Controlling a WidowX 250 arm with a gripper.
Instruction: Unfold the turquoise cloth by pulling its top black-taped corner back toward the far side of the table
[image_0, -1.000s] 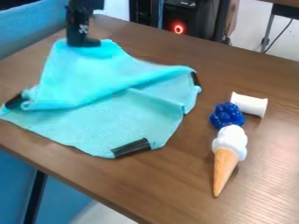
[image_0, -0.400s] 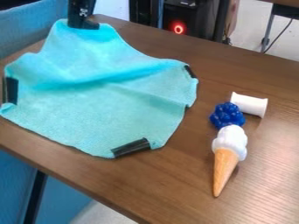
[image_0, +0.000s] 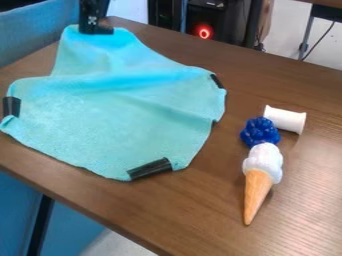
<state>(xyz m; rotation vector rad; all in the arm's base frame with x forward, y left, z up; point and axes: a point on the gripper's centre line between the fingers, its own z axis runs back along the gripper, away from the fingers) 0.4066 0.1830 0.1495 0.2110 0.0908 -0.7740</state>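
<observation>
The jaws (image_0: 95, 32) are clenched on the far corner of the turquoise cloth (image_0: 120, 105), which lies spread over the brown surface (image_0: 180, 215), left of a toy ice-cream cone (image_0: 259, 177).

Desk (image_0: 167, 212): wood-grain passage running between turquoise cloth (image_0: 127, 115), its folds raised at the far side, and a right-hand row of obstacles, namely white spool (image_0: 286, 120), blue berry cluster (image_0: 260, 132) and toy ice-cream cone (image_0: 260, 177).
</observation>
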